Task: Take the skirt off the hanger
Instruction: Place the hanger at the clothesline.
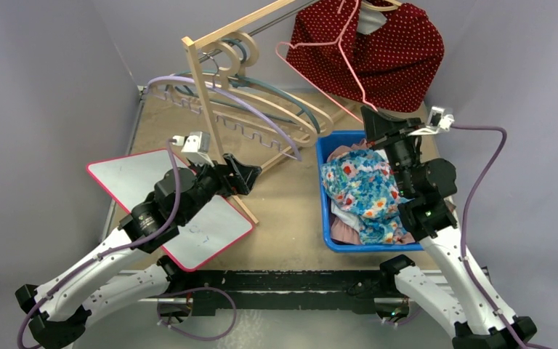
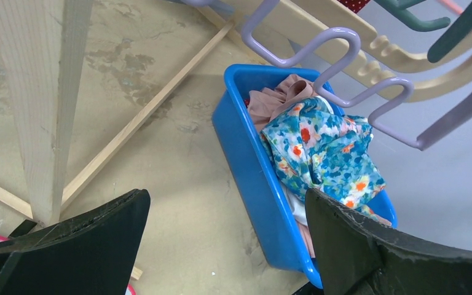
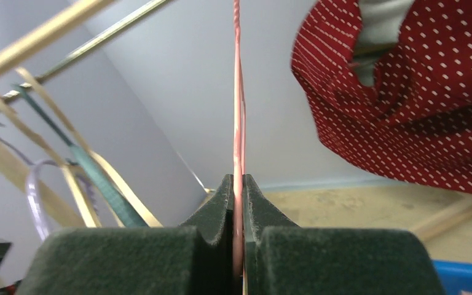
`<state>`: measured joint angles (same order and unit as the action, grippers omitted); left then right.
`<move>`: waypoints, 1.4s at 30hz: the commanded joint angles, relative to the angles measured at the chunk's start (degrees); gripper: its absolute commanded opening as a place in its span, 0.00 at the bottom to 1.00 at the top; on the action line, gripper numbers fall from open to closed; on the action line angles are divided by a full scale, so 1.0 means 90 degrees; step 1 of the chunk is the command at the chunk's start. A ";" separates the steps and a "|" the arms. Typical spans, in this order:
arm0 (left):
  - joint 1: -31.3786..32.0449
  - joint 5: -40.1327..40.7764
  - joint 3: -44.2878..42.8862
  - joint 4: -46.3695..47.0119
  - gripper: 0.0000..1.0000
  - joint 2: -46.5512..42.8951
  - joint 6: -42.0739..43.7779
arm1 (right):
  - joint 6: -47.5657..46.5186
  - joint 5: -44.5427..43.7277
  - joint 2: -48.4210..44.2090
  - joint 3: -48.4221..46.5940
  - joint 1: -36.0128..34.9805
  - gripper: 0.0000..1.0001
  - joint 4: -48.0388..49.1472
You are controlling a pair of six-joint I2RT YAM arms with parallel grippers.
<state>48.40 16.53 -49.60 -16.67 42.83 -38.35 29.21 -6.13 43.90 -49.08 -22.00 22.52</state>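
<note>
1. Red skirt with white dots [image 1: 389, 51] hung high at 1 o'clock in the top view, above the far edge of the tan table [image 1: 290, 225]; which hanger carries it not clear.
2. Thin pink wire hanger [image 1: 312, 43] at the skirt's left edge, one side crossing in front of the fabric.
3. Right end effector [image 1: 378, 125] raised at 2 o'clock, clamped on the pink wire; in the right wrist view [image 3: 238, 246], pads pressed together with the wire [image 3: 238, 123] running straight up between them.
4. Left end effector [image 1: 245, 177] near 9 o'clock beside the pale wooden rack post [image 1: 205, 102], jaws spread wide and holding nothing [image 2: 227, 212].
5. Blue plastic bin [image 1: 325, 211] at 3 o'clock, below the right arm, with a blue floral cloth [image 1: 367, 193] on top.
6. White board with a pink rim [image 1: 127, 178] flat at 8 o'clock, under the left arm.
</note>
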 commanded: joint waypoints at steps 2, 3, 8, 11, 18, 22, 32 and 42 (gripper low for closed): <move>-0.0007 0.0008 -0.0254 0.0110 0.97 -0.0059 -0.0007 | 0.0548 0.0454 -0.0093 0.0112 0.0014 0.00 0.1544; -0.0007 -0.0007 -0.0259 0.0125 0.97 -0.0044 -0.0007 | 0.0635 0.0543 -0.0082 0.0182 0.0015 0.00 0.1724; -0.0007 -0.0047 -0.0260 0.0168 0.99 0.0030 -0.0007 | 0.1375 0.0819 0.0092 0.0387 0.0013 0.00 0.2274; -0.0007 -0.0069 -0.0263 0.0148 1.00 0.0028 -0.0019 | 0.1717 0.1016 0.0253 0.0417 0.0020 0.00 0.2506; -0.0007 -0.0031 -0.0336 0.0063 1.00 -0.0059 -0.0007 | 0.2412 0.1332 0.0558 0.0483 0.0019 0.00 0.2891; -0.0007 0.0037 -0.0317 0.0031 1.00 -0.0128 -0.0023 | 0.2960 0.1331 0.0659 0.0653 0.0017 0.00 0.3252; -0.0007 -0.0029 -0.0310 0.0099 1.00 -0.0038 -0.0051 | 0.4164 0.1320 0.0997 0.0812 0.0014 0.00 0.3682; -0.0009 0.0008 -0.0290 0.0114 1.00 -0.0022 -0.0026 | 0.4621 0.1299 0.1184 0.0726 0.0018 0.00 0.3649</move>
<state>48.40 16.32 -49.82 -17.72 42.63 -38.39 66.76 5.56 53.69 -41.43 -22.00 50.68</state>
